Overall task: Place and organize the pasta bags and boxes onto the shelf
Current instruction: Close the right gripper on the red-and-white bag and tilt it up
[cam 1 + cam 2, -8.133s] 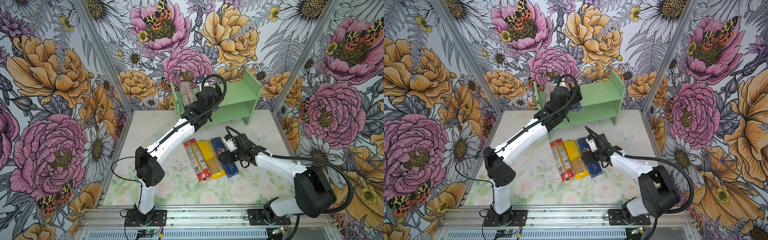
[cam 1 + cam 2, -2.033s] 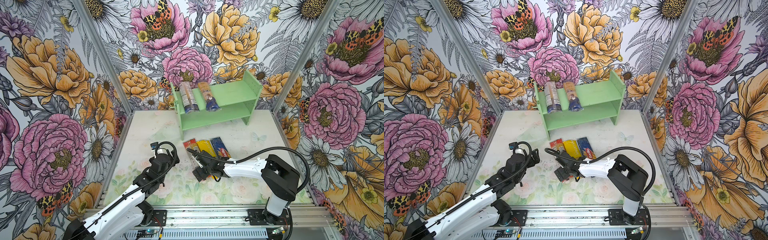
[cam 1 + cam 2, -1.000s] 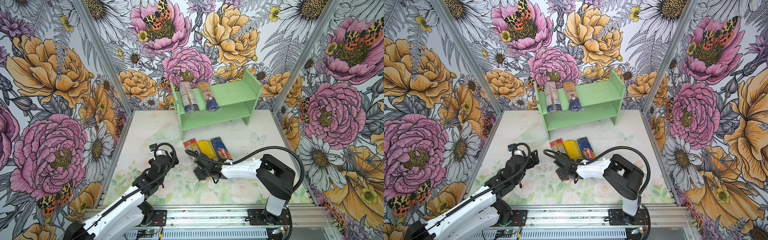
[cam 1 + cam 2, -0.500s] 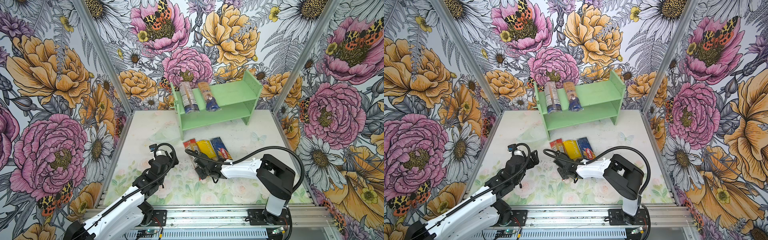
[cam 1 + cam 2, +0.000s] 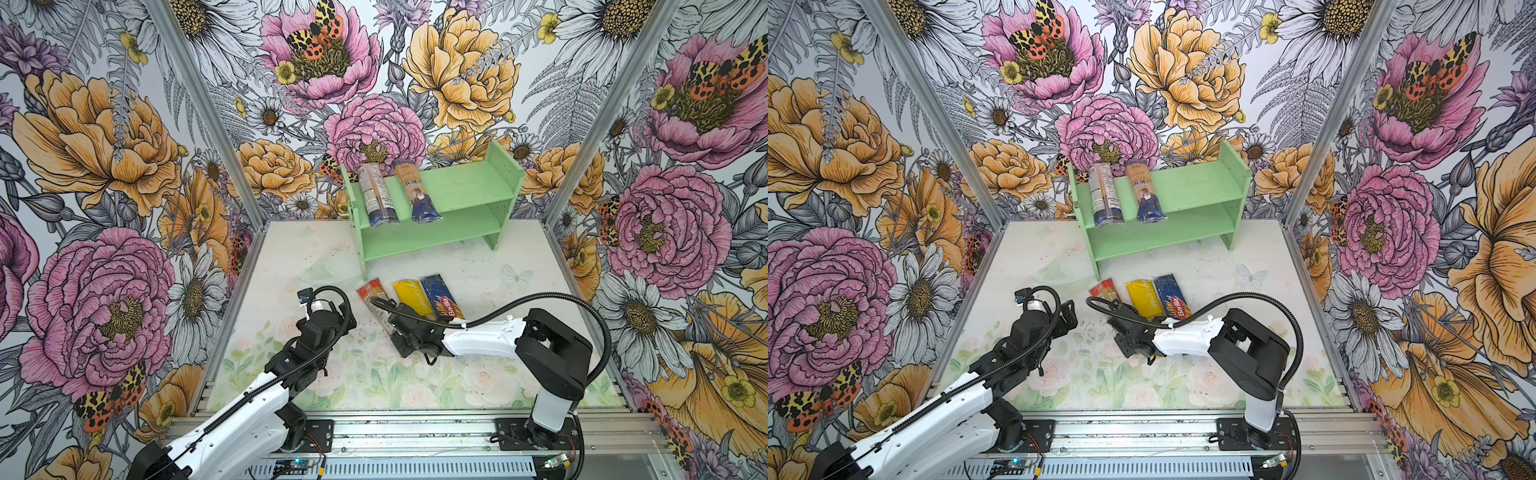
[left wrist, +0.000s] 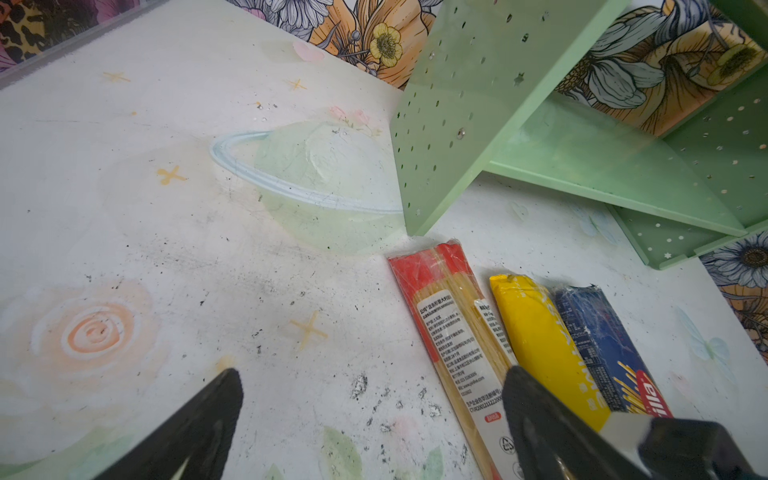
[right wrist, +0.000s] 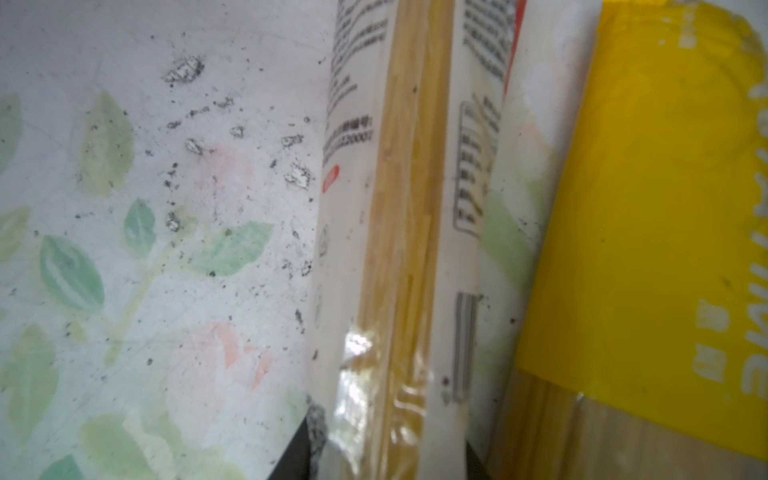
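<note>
The mint-green shelf (image 5: pixel 465 187) stands at the back, with two clear bags with dark-blue ends (image 5: pixel 376 195) (image 5: pixel 417 193) lying on its top tier. On the table in front lie the red-ended bag (image 5: pixel 374 297), the yellow bag (image 5: pixel 413 299) and the dark blue Barilla box (image 5: pixel 440 297), side by side. My right gripper (image 5: pixel 397 332) reaches across to the near part of the red-ended bag (image 7: pixel 399 208), its fingers on both sides, and it is closing on it. My left gripper (image 5: pixel 1068 318) hovers open over bare table left of the packs (image 6: pixel 370 374).
The right arm's white link (image 5: pixel 478 338) lies low across the near ends of the yellow bag and the box. The shelf's pegholed side panel (image 6: pixel 457 104) stands just beyond the red-ended bag. Flowered walls close in the table on three sides.
My right gripper's jaws have closed in on the red-ended bag over the last second. The left arm has come down from the shelf over the last eight seconds, and is open.
</note>
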Action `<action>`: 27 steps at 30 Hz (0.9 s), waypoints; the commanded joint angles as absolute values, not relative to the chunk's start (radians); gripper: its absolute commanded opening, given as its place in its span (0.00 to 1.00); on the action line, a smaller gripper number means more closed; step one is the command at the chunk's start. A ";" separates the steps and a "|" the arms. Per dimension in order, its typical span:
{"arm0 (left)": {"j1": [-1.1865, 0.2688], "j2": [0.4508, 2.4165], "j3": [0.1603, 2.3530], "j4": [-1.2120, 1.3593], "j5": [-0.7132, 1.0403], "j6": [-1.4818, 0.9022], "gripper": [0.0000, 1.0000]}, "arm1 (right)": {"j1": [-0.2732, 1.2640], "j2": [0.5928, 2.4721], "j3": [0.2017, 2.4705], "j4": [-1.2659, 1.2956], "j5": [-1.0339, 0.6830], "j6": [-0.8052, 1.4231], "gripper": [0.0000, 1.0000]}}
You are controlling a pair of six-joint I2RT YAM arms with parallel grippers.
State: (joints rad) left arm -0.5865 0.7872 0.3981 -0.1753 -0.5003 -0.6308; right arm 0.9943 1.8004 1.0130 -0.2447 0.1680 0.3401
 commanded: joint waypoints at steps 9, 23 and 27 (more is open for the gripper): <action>-0.578 0.800 0.387 -0.142 -0.492 -0.646 0.99 | 0.974 1.771 1.050 -0.279 0.070 0.304 0.19; -0.575 0.807 0.379 -0.128 -0.486 -0.647 0.99 | 0.948 1.762 1.092 -0.327 -0.003 0.270 0.00; -0.572 0.805 0.372 -0.122 -0.483 -0.649 0.99 | 0.927 1.751 1.091 -0.332 -0.038 0.286 0.00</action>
State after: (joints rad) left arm -0.5838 0.8078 0.3954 -0.1486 -0.4999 -0.6342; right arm 0.9375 1.7924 1.0595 -0.3172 0.0284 0.2947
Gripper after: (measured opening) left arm 0.987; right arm 0.304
